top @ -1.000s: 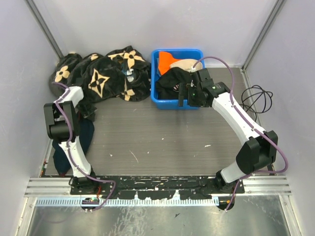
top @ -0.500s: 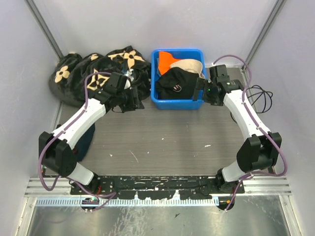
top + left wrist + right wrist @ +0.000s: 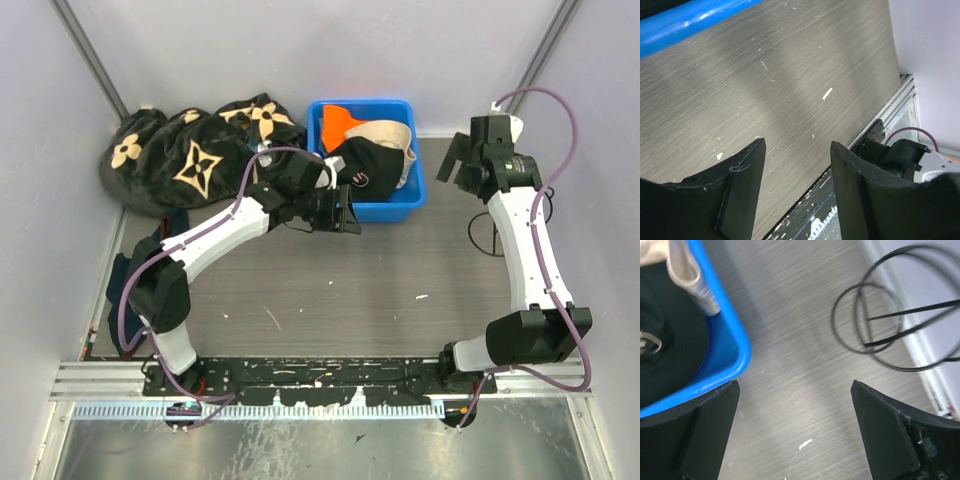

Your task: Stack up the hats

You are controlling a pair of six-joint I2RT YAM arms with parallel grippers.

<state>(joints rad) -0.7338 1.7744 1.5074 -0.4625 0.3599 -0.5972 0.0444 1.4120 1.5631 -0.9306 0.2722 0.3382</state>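
While the right arm has swung clear of the blue bin (image 3: 395, 212) and out to the side, the left arm has unfolded from beside the flowered cloth (image 3: 190, 165) and reached across. The left tool (image 3: 338, 217) now hovers just short of the bin's front wall. Its fingers stand apart with nothing between them; the left wrist view shows only bare desk (image 3: 790, 75) beneath them and the blue rim just ahead.

The right tool (image 3: 795, 390) is likewise spread wide and empty, with the bin close on its left. Three hats lie in the bin, piled loosely rather than nested:
- the black hat (image 3: 365, 172), nearest the left tool;
- the beige hat (image 3: 388, 133), beyond it;
- the orange hat (image 3: 338, 122), at the far corner.

I see no light blue hat. I read the exchange as a hand-over of picking duty. The left tool looks placed to draw out the black hat, and proper stacking has not begun.
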